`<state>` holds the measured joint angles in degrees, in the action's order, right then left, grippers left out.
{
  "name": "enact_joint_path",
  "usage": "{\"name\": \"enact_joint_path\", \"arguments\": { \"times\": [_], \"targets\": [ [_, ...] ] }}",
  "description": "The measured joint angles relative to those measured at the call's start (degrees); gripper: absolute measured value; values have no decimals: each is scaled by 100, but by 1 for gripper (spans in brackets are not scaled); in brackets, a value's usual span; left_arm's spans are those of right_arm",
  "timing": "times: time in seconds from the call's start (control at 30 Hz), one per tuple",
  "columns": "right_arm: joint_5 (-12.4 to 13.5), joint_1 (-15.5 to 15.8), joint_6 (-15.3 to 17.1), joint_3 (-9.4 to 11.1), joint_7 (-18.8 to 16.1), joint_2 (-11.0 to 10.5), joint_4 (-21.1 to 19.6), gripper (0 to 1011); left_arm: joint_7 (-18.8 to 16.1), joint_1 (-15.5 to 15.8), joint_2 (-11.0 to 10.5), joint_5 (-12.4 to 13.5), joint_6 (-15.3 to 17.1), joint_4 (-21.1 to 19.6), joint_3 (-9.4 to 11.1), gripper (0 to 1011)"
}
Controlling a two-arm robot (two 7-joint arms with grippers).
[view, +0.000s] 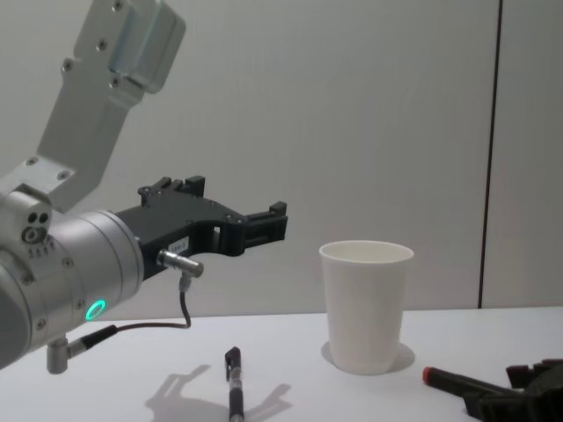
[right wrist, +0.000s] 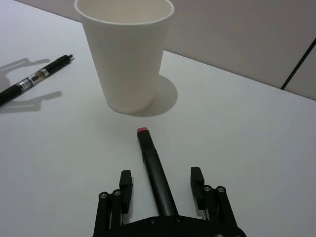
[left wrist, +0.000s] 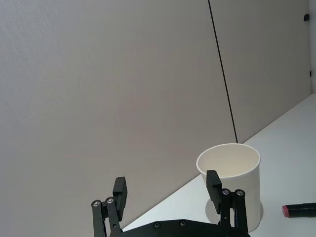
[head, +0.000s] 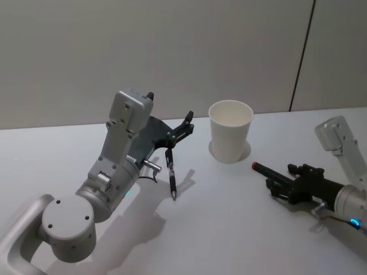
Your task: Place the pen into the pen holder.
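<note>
- Right gripper (right wrist: 161,174), lower frame, sat wide astride the red-tipped marker (right wrist: 149,153), unclamped.
- Left gripper (left wrist: 167,180) hung wide, empty, near the black pen (head: 171,182).
- Both looked light, stiff, slick: take mid-barrel.

I've got the white table (head: 229,229) before me, and on it the pen holder (head: 230,132), a white paper cup, stands upright toward the back. To its left a black pen (head: 171,180) lies flat, well apart. To its right lies a black marker (head: 265,170), red end toward the cup, near but not touching.
</note>
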<state>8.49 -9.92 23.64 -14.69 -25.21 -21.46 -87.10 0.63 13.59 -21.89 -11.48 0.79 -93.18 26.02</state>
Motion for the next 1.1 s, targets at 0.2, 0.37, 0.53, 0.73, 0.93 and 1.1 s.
{"name": "enact_joint_path", "arguments": {
  "times": [0.2, 0.37, 0.53, 0.73, 0.93, 1.1],
  "targets": [
    [18, 6, -32, -12, -44, -2, -16, 576, 0, 0, 0, 0, 0, 0, 0, 1001],
    [31, 11, -57, -26, -69, -3, -29, 456, 0, 0, 0, 0, 0, 0, 0, 1001],
    [39, 20, -69, -29, -87, -5, -36, 307, 0, 0, 0, 0, 0, 0, 0, 1001],
    [46, 19, -81, -27, -97, -7, -36, 187, 0, 0, 0, 0, 0, 0, 0, 1001],
    [50, 18, -92, -24, -101, -8, -37, 185, 0, 0, 0, 0, 0, 0, 0, 1001],
    [91, 24, -133, -18, -117, -11, -39, 185, 0, 0, 0, 0, 0, 0, 0, 1001]
  ]
}}
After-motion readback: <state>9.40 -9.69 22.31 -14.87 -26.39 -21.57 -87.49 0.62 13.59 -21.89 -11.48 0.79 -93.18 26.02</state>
